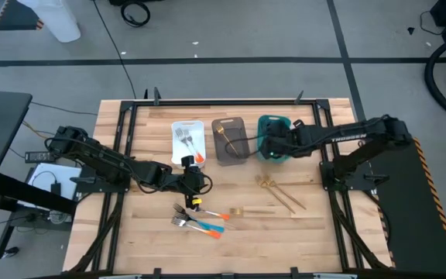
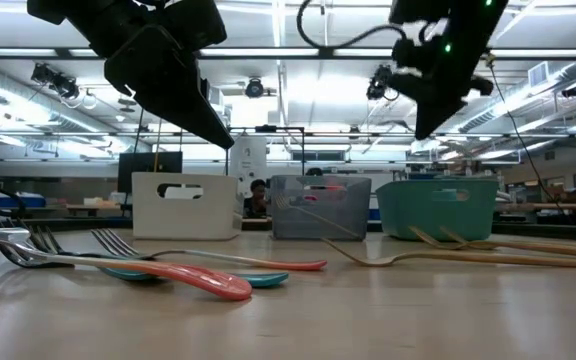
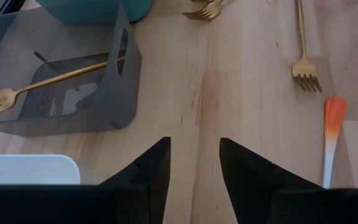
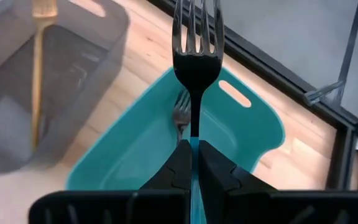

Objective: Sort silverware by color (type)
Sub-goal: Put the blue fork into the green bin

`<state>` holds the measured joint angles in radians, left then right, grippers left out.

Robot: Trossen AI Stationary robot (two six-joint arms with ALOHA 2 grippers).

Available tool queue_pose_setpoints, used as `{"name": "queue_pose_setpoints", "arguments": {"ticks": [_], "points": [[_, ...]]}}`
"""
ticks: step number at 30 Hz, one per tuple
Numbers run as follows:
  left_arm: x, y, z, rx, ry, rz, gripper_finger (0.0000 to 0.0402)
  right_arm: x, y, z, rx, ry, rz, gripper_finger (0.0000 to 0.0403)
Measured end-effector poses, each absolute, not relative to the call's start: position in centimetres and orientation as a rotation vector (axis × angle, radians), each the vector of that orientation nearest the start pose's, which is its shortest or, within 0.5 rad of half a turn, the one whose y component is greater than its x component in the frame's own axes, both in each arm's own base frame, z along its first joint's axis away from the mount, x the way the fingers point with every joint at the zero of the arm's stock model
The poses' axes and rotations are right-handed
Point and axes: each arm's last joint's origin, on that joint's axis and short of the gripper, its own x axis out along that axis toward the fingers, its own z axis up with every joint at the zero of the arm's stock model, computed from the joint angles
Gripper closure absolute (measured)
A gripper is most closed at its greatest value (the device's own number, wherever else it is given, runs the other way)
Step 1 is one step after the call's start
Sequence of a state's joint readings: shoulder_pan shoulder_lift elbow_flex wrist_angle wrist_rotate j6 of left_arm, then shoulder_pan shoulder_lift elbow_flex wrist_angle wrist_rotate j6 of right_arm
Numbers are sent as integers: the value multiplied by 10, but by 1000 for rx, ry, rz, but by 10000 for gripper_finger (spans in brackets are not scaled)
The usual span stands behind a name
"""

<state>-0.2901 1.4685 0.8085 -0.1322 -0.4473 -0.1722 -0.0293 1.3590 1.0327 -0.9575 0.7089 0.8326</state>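
Jaws clamped on fork (image 4: 194, 56) above teal bin (image 4: 253, 134)

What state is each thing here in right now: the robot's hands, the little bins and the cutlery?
Left end effector: open, empty, above the table.
Right end effector: shut on the blue-handled fork, above the teal bin.
Teal bin: one fork inside.
Grey bin: gold fork leaning inside.
White bin: orange-handled forks inside.
Loose gold cutlery: lying on table.
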Motion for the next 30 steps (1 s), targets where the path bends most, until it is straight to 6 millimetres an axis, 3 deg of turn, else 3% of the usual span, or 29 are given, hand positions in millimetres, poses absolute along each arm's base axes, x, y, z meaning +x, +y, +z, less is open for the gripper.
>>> {"name": "queue_pose_setpoints", "arguments": {"ticks": [7,15,30], "points": [[281,-71,197,122,722,211,255,232,-53,222,336,828,-1087,386],[281,-71,197,122,722,211,255,219,-70,189,455,810,-1069,386],[281,-71,197,122,722,212,255,209,-94,172,635,810,-986,385]]}}
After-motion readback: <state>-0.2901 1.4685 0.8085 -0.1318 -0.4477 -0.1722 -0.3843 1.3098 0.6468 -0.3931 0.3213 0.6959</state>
